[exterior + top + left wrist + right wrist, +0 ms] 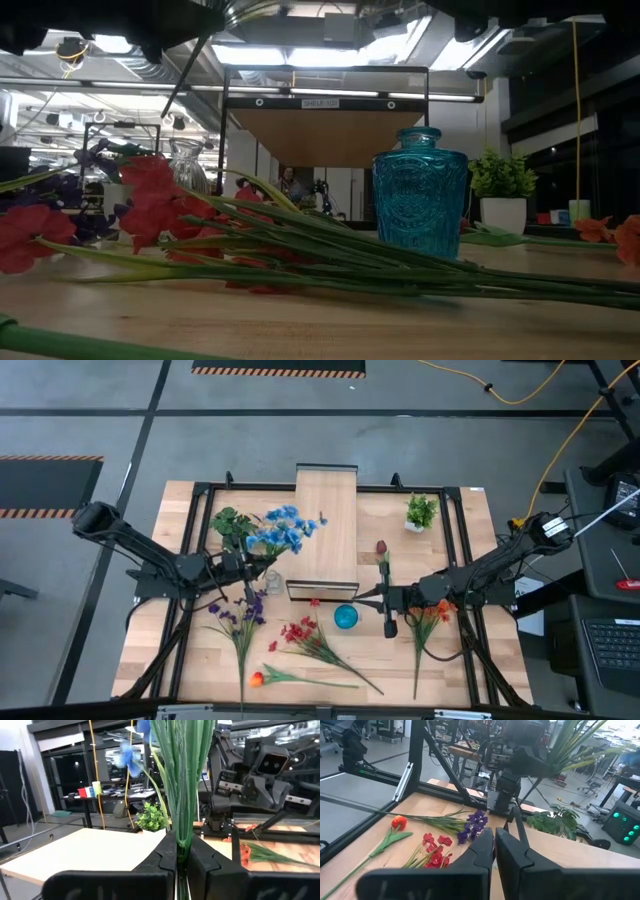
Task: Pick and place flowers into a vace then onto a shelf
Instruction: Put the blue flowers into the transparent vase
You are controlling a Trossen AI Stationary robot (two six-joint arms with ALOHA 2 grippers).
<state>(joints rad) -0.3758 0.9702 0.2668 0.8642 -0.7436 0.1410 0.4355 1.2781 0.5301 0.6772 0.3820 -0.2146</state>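
left gripper (182,862): jaws clamped on blue flower stems (182,780) | right gripper (493,851): nearly closed, empty | low view only: teal vase (420,195) upright on worktop (330,320)

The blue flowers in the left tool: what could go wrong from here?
1. The left tool is shut on the long green stems of the blue-bloomed artificial flowers. The small clear glass vase beside it looks narrow, so the bunch may miss its mouth or tip it over.
2. The round blue glass vase stands close to the right tool; a sideways move could knock it onto the red-bloomed flowers.
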